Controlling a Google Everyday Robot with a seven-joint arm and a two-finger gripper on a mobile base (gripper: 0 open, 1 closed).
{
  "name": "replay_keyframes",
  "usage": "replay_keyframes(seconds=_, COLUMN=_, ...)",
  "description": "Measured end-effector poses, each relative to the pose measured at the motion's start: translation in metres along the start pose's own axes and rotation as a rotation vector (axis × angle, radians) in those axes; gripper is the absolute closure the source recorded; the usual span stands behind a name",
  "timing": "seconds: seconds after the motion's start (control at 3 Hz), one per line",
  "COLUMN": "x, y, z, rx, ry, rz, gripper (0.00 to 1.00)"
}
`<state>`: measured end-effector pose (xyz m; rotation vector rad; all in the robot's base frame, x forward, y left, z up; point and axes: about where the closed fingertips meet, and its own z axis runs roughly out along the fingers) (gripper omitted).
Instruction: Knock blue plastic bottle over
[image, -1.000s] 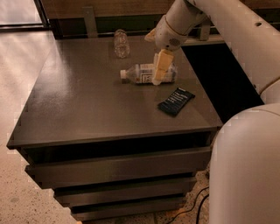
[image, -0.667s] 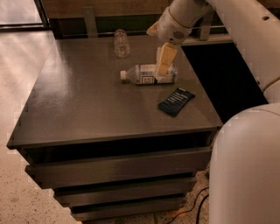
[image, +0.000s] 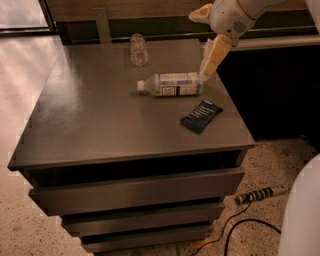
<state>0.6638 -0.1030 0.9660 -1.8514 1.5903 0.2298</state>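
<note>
Table (image: 90, 115) carries the blue plastic bottle (image: 172, 84) on its side, toward the back right, long axis left-right, cap to the left. The pincer (image: 204, 75) hangs just beside its base end, at the right. The pincer stands wide open.

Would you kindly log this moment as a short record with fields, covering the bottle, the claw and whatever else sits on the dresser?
bottle: blue plastic bottle lying on its side, cap pointing left
surface: dresser top
claw: claw pointing down at the bottle's base end; contact cannot be told
other items: clear jar upright at the back; dark packet flat, right front
floor: cable right of the dresser
task status: bottle is down
</note>
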Motion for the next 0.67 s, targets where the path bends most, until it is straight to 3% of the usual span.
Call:
replay_keyframes(seconds=0.33, x=0.0282, y=0.0117, z=-0.039, rx=0.056, ry=-0.004, rz=0.029, gripper=0.0)
replay_keyframes(seconds=0.67, x=0.0282, y=0.0117, z=-0.0389, rx=0.056, ry=-0.004, rz=0.029, gripper=0.0)
